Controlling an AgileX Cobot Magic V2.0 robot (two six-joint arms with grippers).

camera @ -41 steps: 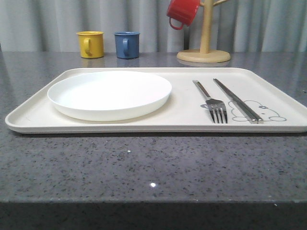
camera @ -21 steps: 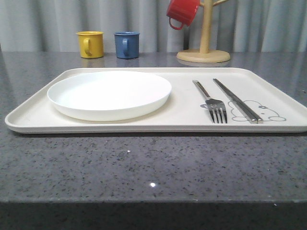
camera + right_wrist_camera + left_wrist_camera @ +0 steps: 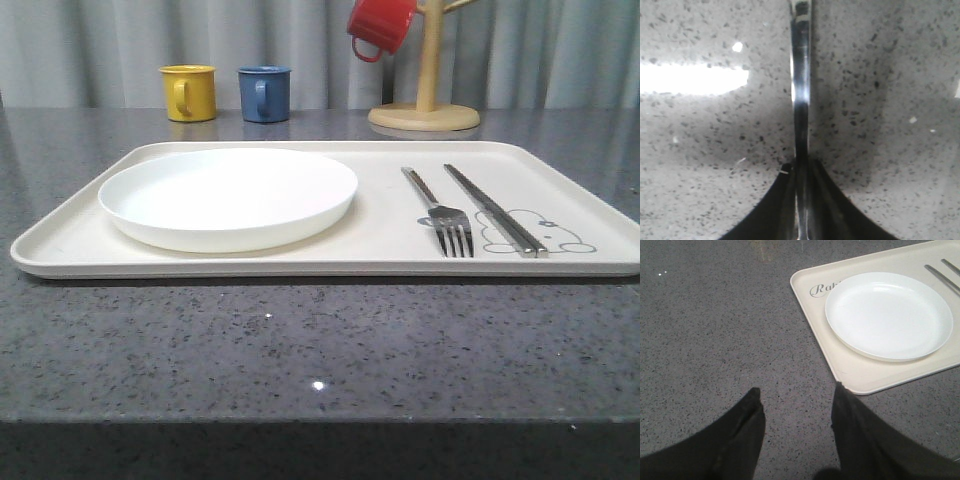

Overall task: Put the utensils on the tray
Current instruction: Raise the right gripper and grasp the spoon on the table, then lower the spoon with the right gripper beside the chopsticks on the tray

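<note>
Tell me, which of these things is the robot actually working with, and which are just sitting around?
Part of the job:
tray
fork and chopsticks, already on the tray
slim metal utensil handle, pinched in the right gripper

Just lying about:
white plate
yellow mug
blue mug
red mug on wooden stand

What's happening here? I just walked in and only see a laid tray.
A two-armed robot is putting cutlery on the cream tray. The fork and chopsticks already lie there beside the white plate. The right gripper is shut on a slim metal utensil handle over the grey counter. The left gripper is open and empty.
</note>
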